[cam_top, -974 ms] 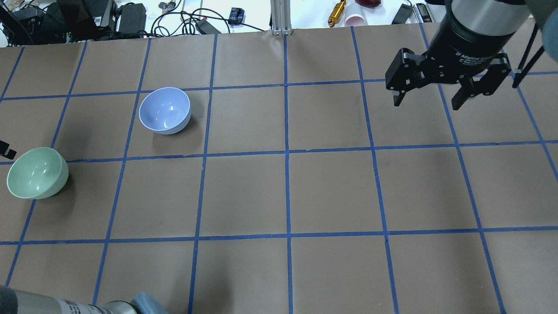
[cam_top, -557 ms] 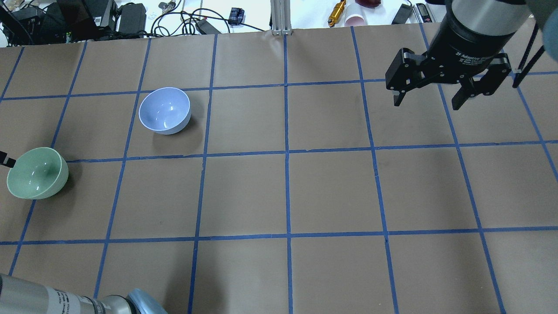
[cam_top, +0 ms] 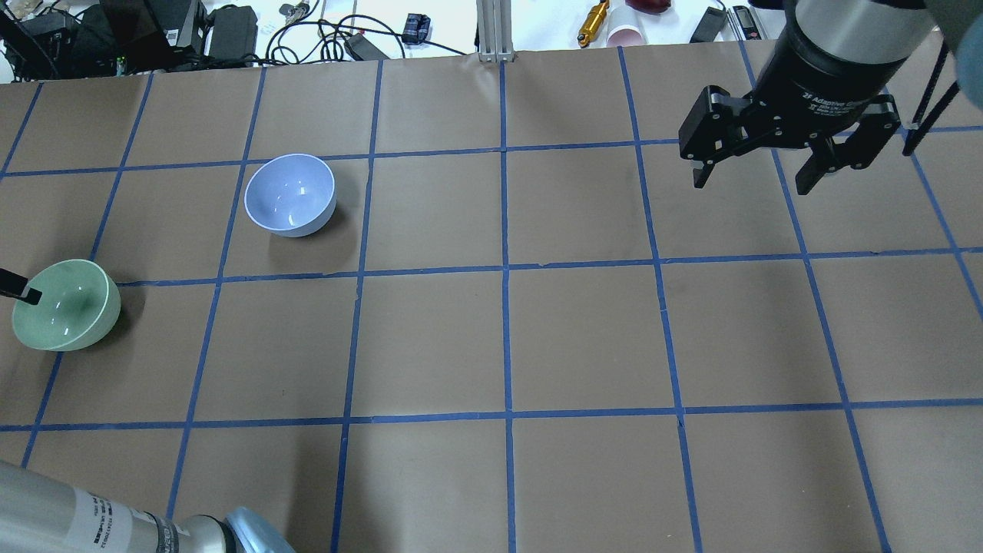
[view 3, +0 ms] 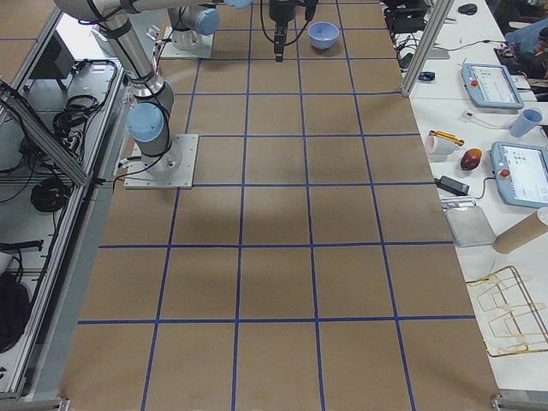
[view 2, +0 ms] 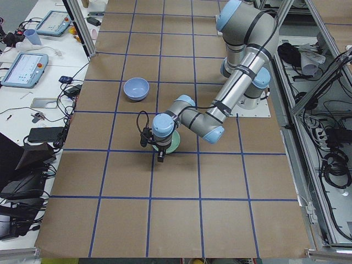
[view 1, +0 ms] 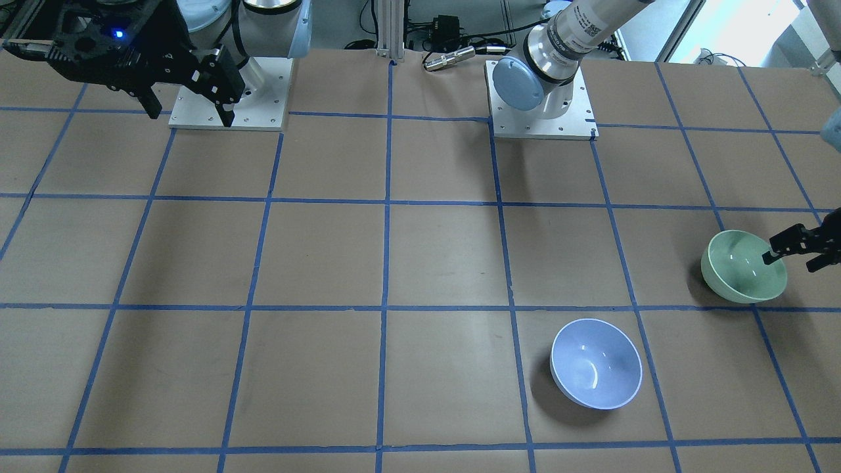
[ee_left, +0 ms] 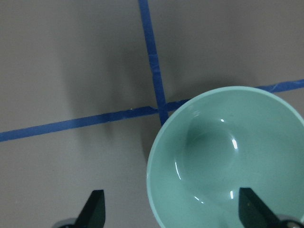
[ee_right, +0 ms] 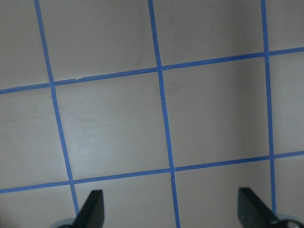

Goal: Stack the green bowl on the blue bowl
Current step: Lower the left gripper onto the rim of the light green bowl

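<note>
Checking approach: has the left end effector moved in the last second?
Yes: overhead, left end effector shifted rightward over the rim of the stationary pale mint-green round plastic bowl.

Right gripper (cam_top: 750, 184) reads — perhaps — "2F Adaptive"

near bowl (cam_top: 65, 307) sits on the table (cam_top: 584, 330) at its left edge. far bowl (cam_top: 290, 193) is right of it & further out, well apart. left gripper (view 1: 797, 251) straddles near bowl's left rim: 1 finger over the inside, the other outside to the left. right gripper (cam_top: 751, 180) hangs over the table's far right, well apart from both bowls. cables (cam_top: 322, 34) lie beyond the far edge.
</note>
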You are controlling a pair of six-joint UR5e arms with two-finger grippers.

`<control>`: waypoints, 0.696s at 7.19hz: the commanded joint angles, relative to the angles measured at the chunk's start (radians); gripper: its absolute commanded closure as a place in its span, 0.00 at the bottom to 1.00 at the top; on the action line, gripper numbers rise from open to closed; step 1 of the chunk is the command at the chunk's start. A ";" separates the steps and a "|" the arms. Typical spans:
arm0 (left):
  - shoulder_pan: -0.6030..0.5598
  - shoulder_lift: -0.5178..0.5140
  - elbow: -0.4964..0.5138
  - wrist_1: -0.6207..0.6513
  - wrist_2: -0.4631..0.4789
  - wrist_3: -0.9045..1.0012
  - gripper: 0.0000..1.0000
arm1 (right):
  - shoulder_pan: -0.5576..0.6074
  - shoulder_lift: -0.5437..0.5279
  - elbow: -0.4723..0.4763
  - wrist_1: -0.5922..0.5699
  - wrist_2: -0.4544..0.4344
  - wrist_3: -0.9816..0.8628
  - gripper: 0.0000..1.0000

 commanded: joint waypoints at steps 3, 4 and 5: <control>-0.002 -0.061 -0.006 0.004 0.024 -0.035 0.00 | 0.000 0.000 0.000 -0.001 0.000 0.000 0.00; -0.002 -0.066 -0.003 0.003 0.020 -0.039 0.00 | 0.000 0.000 0.000 0.000 0.000 0.000 0.00; -0.003 -0.067 -0.003 0.001 0.021 -0.033 0.00 | 0.000 0.000 0.000 -0.001 0.000 0.000 0.00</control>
